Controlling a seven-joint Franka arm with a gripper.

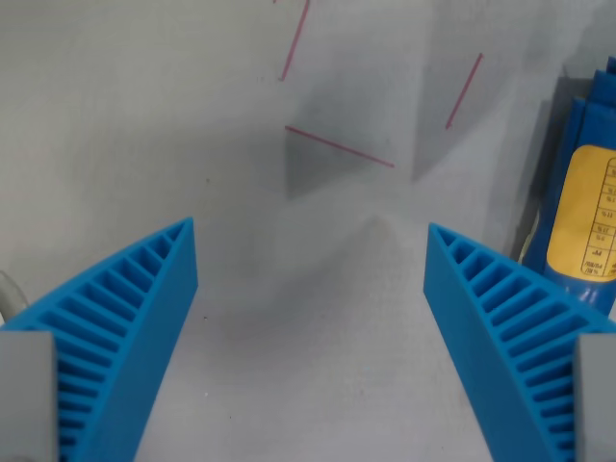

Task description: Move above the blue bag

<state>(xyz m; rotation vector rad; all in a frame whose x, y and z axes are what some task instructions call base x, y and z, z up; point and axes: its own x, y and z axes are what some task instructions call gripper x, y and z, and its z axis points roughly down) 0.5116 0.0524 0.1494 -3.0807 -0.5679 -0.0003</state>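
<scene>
While your wrist cam is pointed down at the table, you've got the gripper spread wide, with the two blue ribbed fingers poking in from the bottom corners and nothing but bare surface between them, so it's not holding anything. That surface is a plain light grey sheet with a few thin red lines marked on it near the top middle, plus a soft grey shadow falling across the same area. The blue bag is way over on the wrist view's right, only partly in frame, cut off by the edge. You can see its blue side and a yellow label with small print that's too tiny to read. It sits just beyond the finger on the wrist view's right, and it looks like it's upright, though I can't really tell from this slice. So the claw is over open table, off to the side of the bag, not over it.
</scene>
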